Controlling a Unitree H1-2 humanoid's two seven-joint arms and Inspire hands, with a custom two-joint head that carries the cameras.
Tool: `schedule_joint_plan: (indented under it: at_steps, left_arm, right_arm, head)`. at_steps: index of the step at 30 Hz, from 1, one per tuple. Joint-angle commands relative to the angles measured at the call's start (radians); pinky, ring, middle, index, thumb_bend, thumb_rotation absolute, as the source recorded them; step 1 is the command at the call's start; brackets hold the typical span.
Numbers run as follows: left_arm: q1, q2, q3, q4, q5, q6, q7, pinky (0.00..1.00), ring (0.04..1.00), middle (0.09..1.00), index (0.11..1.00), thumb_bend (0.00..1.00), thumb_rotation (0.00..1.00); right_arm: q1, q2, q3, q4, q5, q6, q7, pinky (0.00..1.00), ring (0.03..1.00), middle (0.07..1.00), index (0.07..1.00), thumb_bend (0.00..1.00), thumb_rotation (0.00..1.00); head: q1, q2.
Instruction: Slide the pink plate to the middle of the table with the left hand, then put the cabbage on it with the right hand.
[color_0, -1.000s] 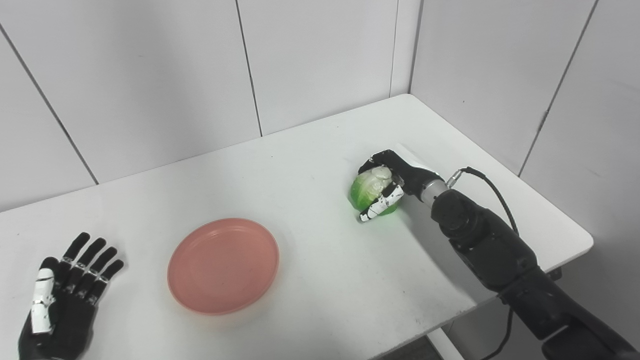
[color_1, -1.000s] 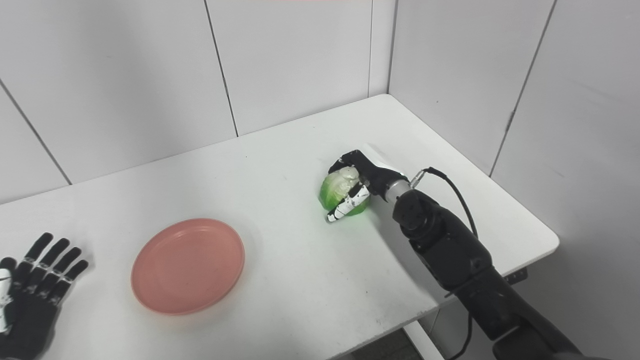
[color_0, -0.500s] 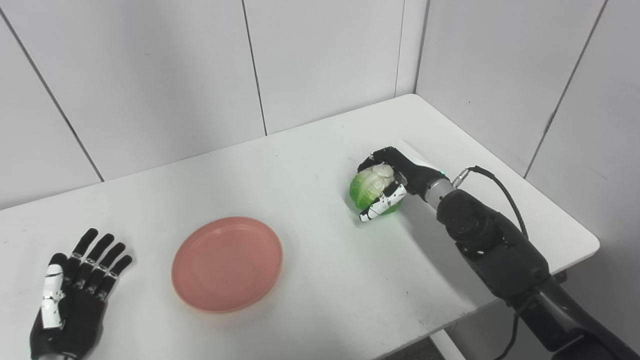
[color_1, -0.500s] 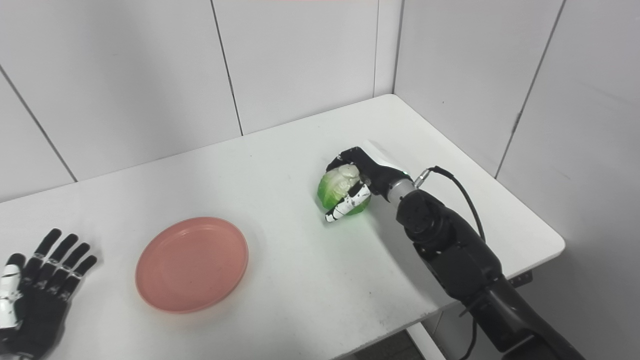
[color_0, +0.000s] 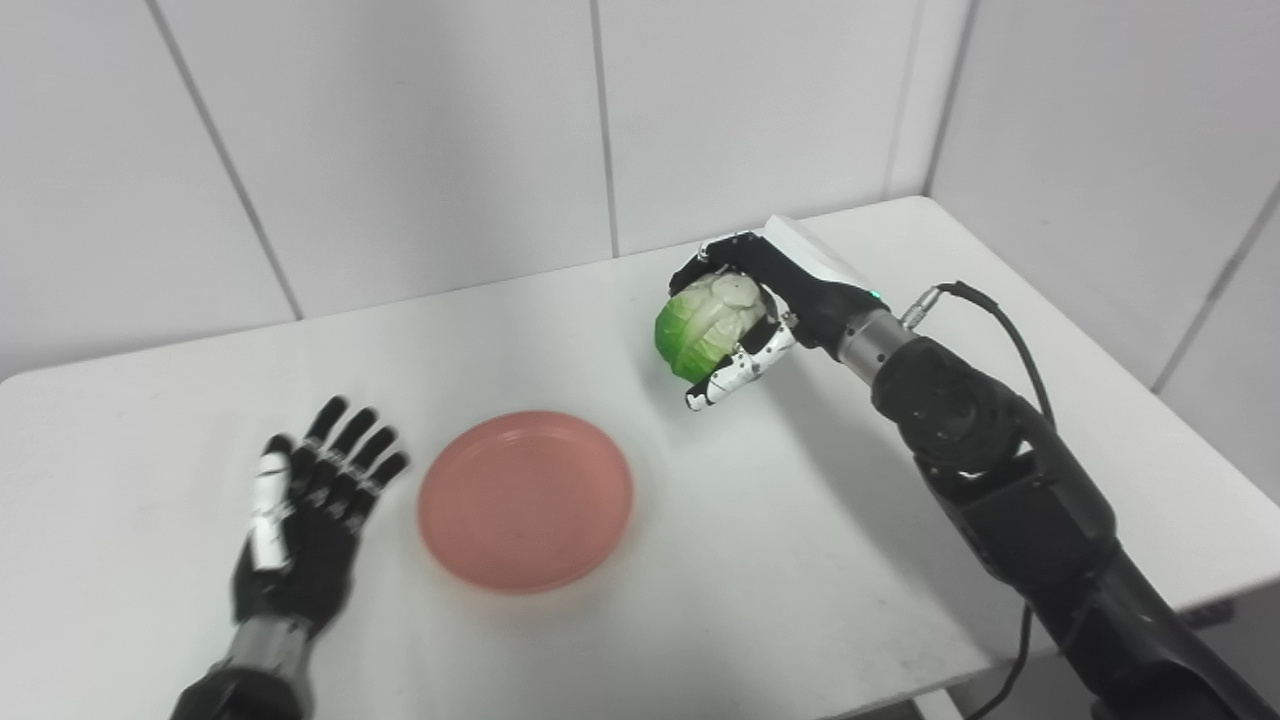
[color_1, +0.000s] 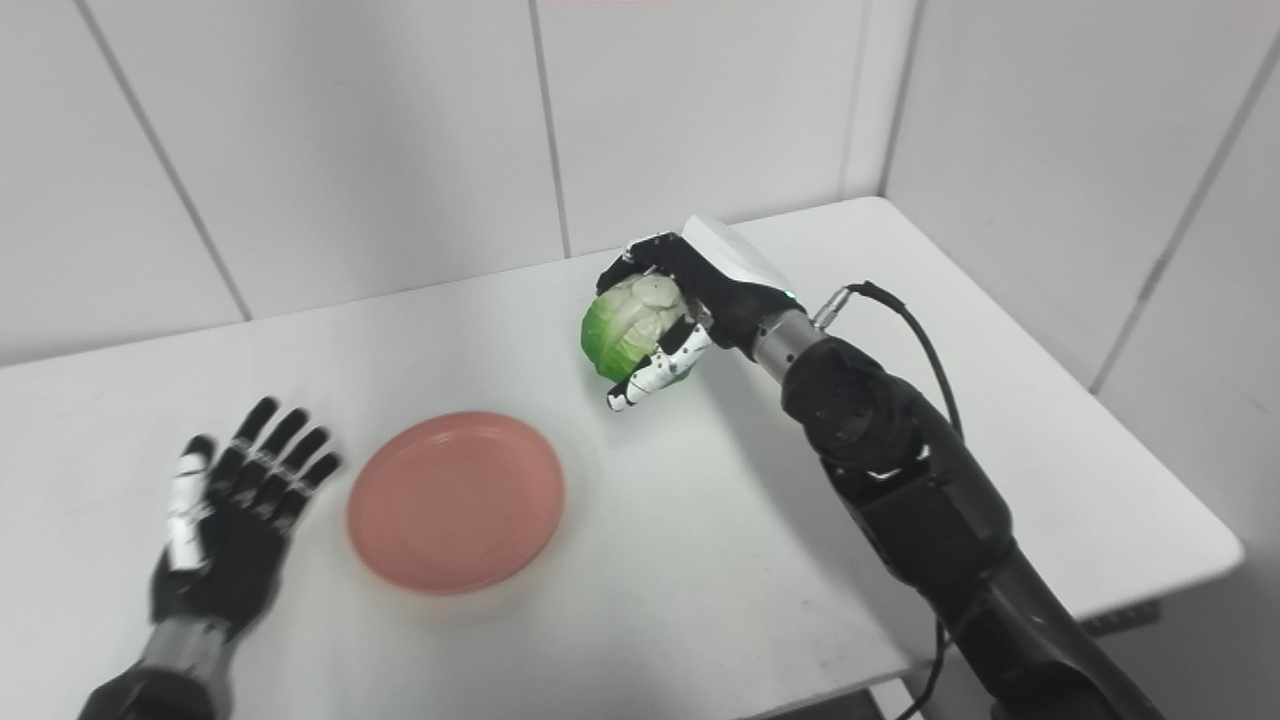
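The cabbage (color_0: 708, 324) is gripped in the closed fingers of the right hand (color_0: 770, 305) and held above the white table (color_0: 780, 520), right of the pink plate (color_0: 525, 500), beside which the left hand (color_0: 305, 520) is laid flat with fingers spread

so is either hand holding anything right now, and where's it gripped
The right hand holds the cabbage, fingers wrapped around its right side and pale top. The left hand is open, holding nothing.
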Motion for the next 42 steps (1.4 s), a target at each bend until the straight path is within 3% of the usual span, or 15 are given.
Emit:
schedule_joint_plan:
  at_steps: [1,8,14,28,42]
  left_arm:
    - [0.027,-0.024,-0.023,0.009,0.040,0.081,0.054,0.84,0.870,0.889,0.894,0.41,0.96]
    - [0.022,-0.087,-0.062,-0.030,0.101,0.102,0.142,0.88,0.894,0.904,0.909,0.37,1.00]
    - [0.013,-0.118,-0.077,-0.036,0.135,0.099,0.173,0.88,0.896,0.904,0.905,0.35,1.00]
    - [0.003,-0.144,-0.082,-0.049,0.175,0.113,0.212,0.86,0.869,0.880,0.884,0.36,1.00]
    - [0.003,-0.134,-0.075,-0.061,0.159,0.126,0.194,0.87,0.888,0.894,0.896,0.36,1.00]
  right_arm:
    - [-0.073,0.003,0.002,-0.004,0.010,-0.027,0.003,0.33,0.398,0.457,0.517,0.53,0.00]
    - [-0.135,0.094,0.098,0.080,-0.011,-0.066,0.008,0.32,0.391,0.453,0.524,0.52,0.00]
    - [-0.146,0.150,0.147,0.172,-0.016,-0.108,0.004,0.34,0.407,0.461,0.513,0.53,0.00]
    - [-0.158,0.224,0.213,0.298,-0.054,-0.228,-0.017,0.37,0.406,0.462,0.503,0.53,0.00]
    - [-0.113,0.212,0.270,0.297,-0.115,-0.236,0.019,0.34,0.381,0.437,0.514,0.53,0.00]
  head:
    - [0.034,0.003]
    - [0.150,0.016]
    - [0.191,0.029]
    - [0.197,0.049]
    - [0.169,0.070]
